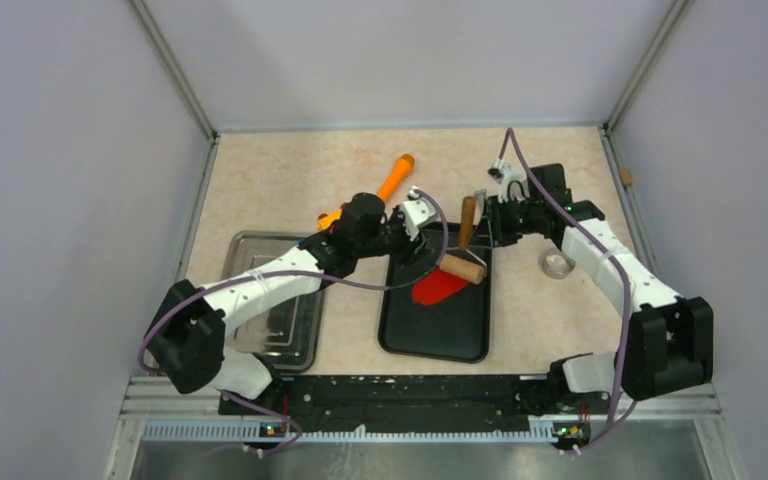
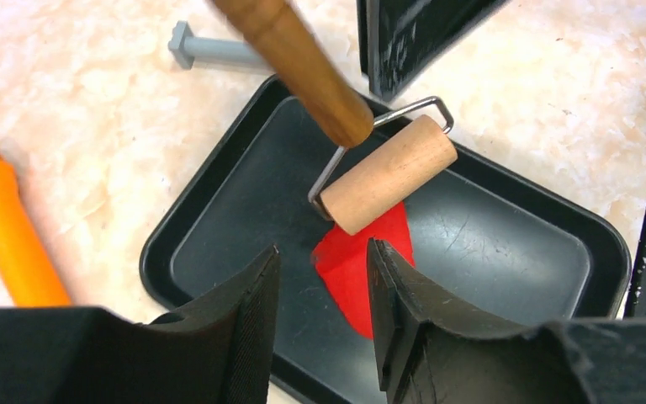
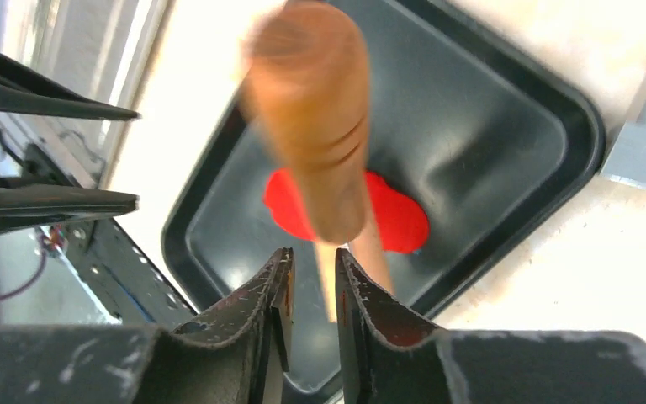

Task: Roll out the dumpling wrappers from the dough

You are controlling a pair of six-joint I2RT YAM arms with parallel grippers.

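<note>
The right gripper (image 3: 313, 257) has its fingers drawn close on either side of the wooden handle (image 3: 307, 126) of a roller (image 2: 387, 172), pinching it so the handle rises at a tilt. Below it, the roller's pale wooden barrel hangs above one end of the dough (image 2: 357, 282). The dough is a flat red piece lying on the floor of a black tray (image 2: 505, 244), around the middle of the tray in the top view. The left gripper (image 2: 321, 252) hangs over the tray's left side with its fingers spread and nothing between them, and the dough shows through the gap. The tray sits on a pale stone-patterned table (image 1: 290, 180). An orange tool (image 2: 4, 227) lies on the table off the tray's left, and a small grey piece (image 2: 210, 50) lies just past the tray's far corner. A silver tray (image 1: 250, 255) sits well to the left, partly under the left arm.
</note>
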